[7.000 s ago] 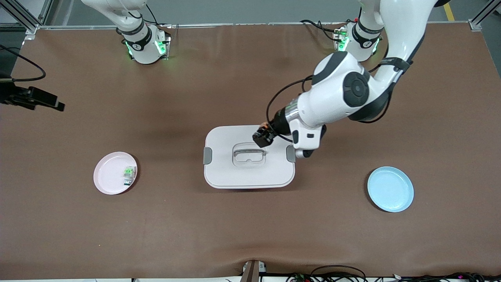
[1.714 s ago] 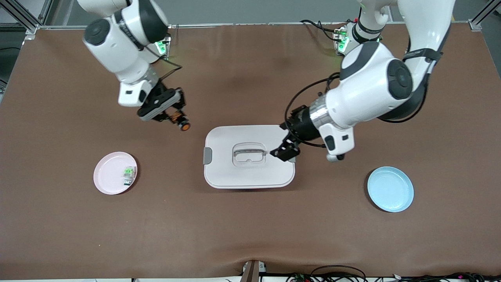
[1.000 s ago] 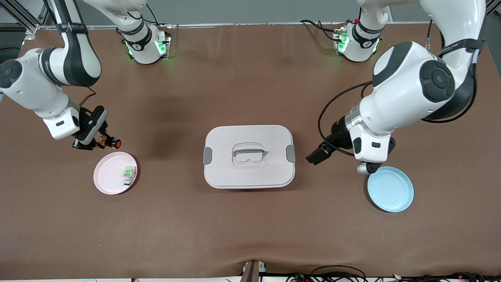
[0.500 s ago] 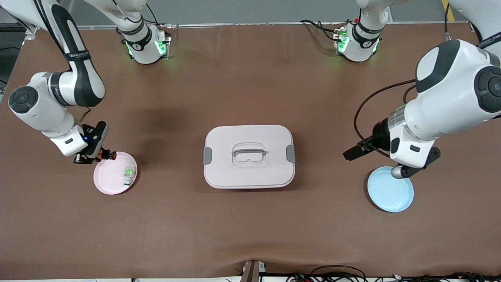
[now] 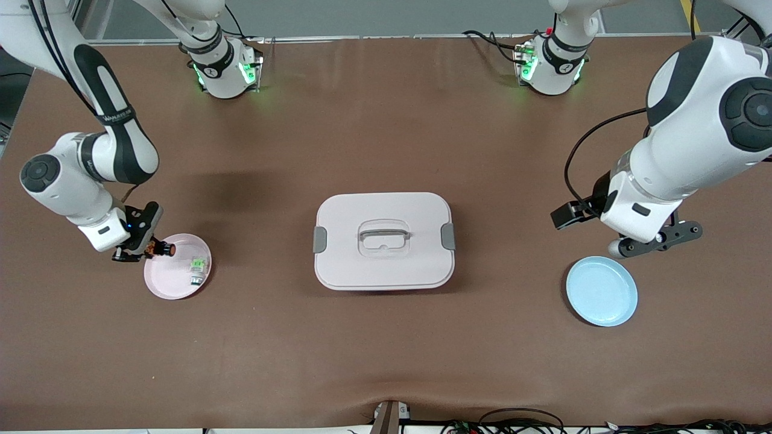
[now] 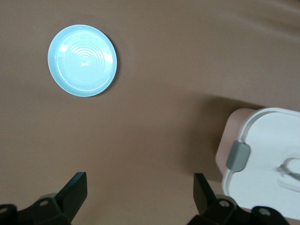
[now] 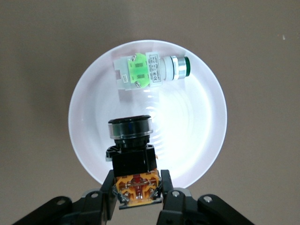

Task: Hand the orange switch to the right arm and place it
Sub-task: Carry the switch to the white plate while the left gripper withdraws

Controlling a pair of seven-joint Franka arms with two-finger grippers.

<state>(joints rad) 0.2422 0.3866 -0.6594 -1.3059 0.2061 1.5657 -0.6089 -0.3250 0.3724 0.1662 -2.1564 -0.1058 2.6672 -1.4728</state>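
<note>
We saw the orange switch, a black barrel with an orange base, clenched in the right gripper over the pink plate, near a green-and-silver switch lying on it. The left gripper hung spread, empty, over the table near the blue plate.

Small white lettering on the right arm's black band, unreadable, tiny print on green switch's label, illegible
</note>
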